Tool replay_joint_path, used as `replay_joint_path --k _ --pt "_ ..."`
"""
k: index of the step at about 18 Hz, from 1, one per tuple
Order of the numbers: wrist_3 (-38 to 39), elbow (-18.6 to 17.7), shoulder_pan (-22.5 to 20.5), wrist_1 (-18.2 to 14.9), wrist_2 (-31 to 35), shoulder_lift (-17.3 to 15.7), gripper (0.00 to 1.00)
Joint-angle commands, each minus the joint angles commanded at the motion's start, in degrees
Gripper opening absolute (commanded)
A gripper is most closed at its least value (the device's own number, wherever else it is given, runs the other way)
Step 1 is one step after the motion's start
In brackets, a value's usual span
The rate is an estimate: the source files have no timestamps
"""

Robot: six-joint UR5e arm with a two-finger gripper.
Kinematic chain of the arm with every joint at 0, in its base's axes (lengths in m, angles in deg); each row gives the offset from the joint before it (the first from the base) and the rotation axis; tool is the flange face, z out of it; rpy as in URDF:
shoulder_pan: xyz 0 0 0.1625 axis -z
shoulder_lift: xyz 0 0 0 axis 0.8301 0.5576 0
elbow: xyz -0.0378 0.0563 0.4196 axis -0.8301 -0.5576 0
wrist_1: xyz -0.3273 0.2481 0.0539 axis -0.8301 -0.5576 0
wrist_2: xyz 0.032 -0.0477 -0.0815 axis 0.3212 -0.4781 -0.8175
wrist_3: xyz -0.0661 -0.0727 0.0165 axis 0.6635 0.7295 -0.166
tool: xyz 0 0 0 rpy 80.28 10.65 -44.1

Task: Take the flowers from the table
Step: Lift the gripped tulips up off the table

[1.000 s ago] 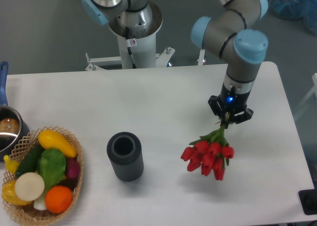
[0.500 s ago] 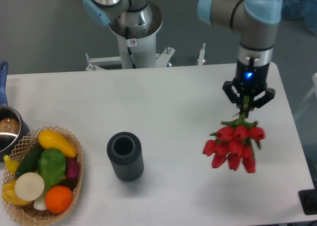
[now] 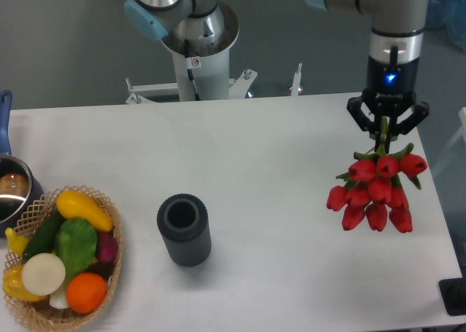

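Gripper: your gripper [image 3: 385, 126] sits at about 2 o'clock in the view, fingers clamped on the green stems; the arm above is cut off by the top edge.
Flowers: the flowers [image 3: 376, 194] hang buds-down just below the gripper, over the right part of the table [image 3: 255, 172]. You cannot tell from this view whether the buds clear the surface.
Stems: mostly hidden between the fingers.
Cylinder: a dark cylinder [image 3: 184, 229] stands upright toward 7 o'clock, well apart.
Basket: a vegetable basket [image 3: 62, 257] sits at 8 o'clock.
Pot: a pot [image 3: 11, 188] at 9 o'clock is cut off by the left edge.
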Motion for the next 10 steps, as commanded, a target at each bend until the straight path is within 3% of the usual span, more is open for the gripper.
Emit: replay_joint_path --k 10 --pt "0.1 0.0 -0.4 -0.1 -0.1 -0.5 0.17"
